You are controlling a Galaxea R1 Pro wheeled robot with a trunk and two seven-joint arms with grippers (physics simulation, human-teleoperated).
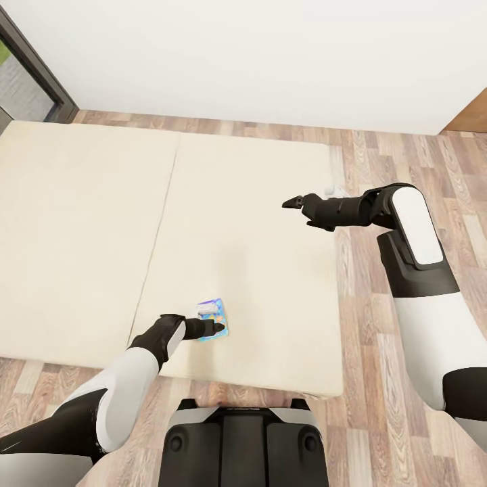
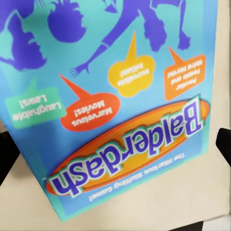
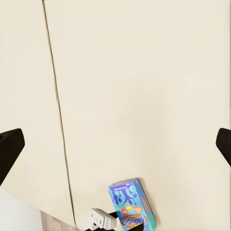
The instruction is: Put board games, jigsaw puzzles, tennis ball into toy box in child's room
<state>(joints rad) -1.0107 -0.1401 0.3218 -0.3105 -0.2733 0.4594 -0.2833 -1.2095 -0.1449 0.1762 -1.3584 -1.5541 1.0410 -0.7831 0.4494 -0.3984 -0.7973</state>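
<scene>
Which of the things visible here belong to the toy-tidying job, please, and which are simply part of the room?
Part of the job:
- small blue Balderdash board game box, flat on the bed
- wide beige-covered bed
- left gripper, at the box
- right gripper, open above the mattress

Just there:
- wooden plank floor
- white wall

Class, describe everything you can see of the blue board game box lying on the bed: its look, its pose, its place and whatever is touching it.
The Balderdash box is a small flat rectangle, printed blue and teal, like glossy card. Its cover shows purple silhouettes, red, orange, yellow and green speech bubbles, and the title in an orange-rimmed oval. It lies flat, face up, closed, on the beige bed near the edge closest to the robot. The left end effector is right at it, fingers either side; actual contact cannot be confirmed. The right wrist view shows it too.
</scene>
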